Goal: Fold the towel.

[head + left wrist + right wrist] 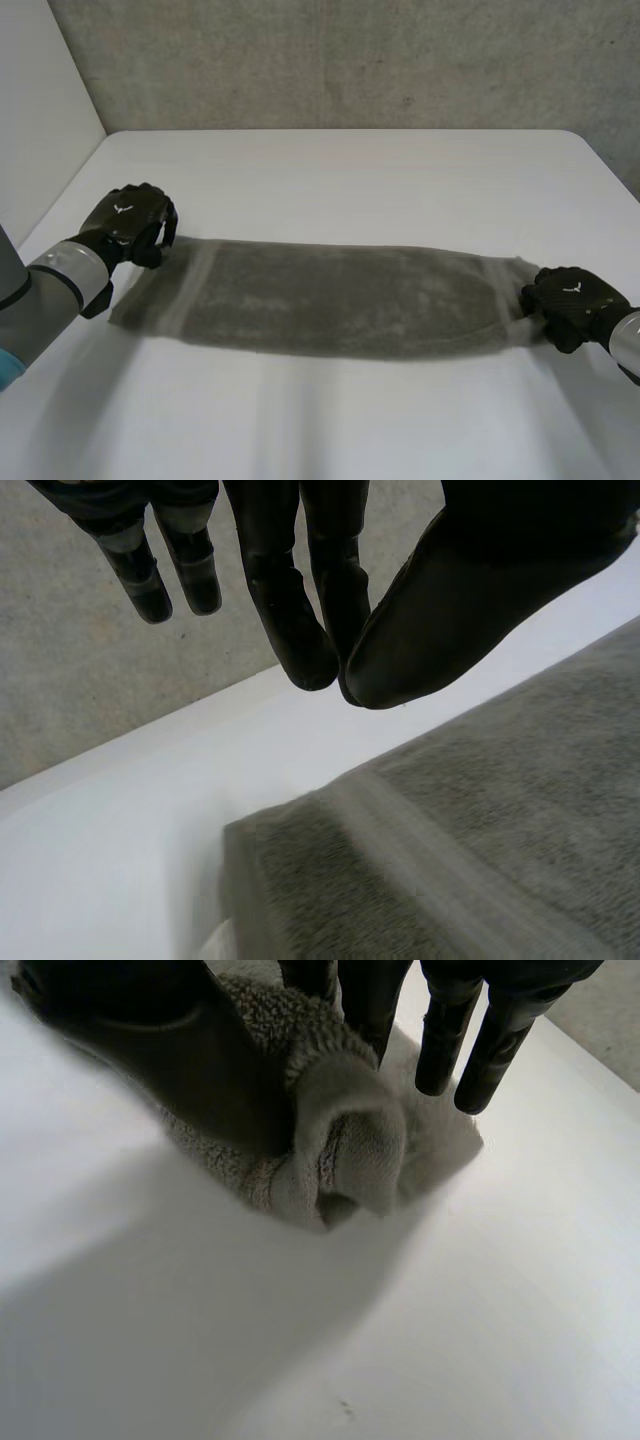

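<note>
A grey-brown towel (340, 300) lies stretched out as a long strip across the white table (350, 180). My left hand (130, 225) is at the towel's far left corner. In the left wrist view its thumb (470, 590) touches its fingertips with no cloth between them, and the towel (480, 830) lies flat below. My right hand (572, 298) is at the towel's right end. There its thumb (170, 1050) and fingers pinch a bunched fold of towel (350, 1130), lifted slightly off the table.
A grey wall (350, 60) runs along the table's far edge, and a white wall (40, 100) stands at the left. Bare table lies in front of the towel and behind it.
</note>
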Robot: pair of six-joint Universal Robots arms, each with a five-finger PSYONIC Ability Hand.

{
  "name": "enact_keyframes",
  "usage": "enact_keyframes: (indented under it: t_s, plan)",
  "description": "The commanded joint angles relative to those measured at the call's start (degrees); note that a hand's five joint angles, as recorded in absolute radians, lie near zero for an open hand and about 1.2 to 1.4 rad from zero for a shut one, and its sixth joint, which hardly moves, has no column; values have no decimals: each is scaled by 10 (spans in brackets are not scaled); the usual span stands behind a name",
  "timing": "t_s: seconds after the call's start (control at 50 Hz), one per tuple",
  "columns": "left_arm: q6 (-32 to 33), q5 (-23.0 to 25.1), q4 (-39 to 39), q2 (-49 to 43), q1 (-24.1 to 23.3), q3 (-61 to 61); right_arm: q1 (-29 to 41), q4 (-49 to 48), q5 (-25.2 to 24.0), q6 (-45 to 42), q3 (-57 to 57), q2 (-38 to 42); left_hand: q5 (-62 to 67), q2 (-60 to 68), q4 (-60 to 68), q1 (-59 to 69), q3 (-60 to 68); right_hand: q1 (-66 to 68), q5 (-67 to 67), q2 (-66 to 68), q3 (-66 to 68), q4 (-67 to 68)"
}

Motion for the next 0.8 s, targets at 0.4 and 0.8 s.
enact_keyframes:
  t_s: [0.4,0.8]
  plan:
    - [-3,-6,2,18,2,-6,-118,8,12,-123,-81,-39,-266,-280,-31,-246,-28,110,31,74,-27,-44]
    - [-3,-8,5,44,2,-16,288,-52,68,-87,-248,-41,-288,-302,-31,-268,-28,110,31,74,-27,-44]
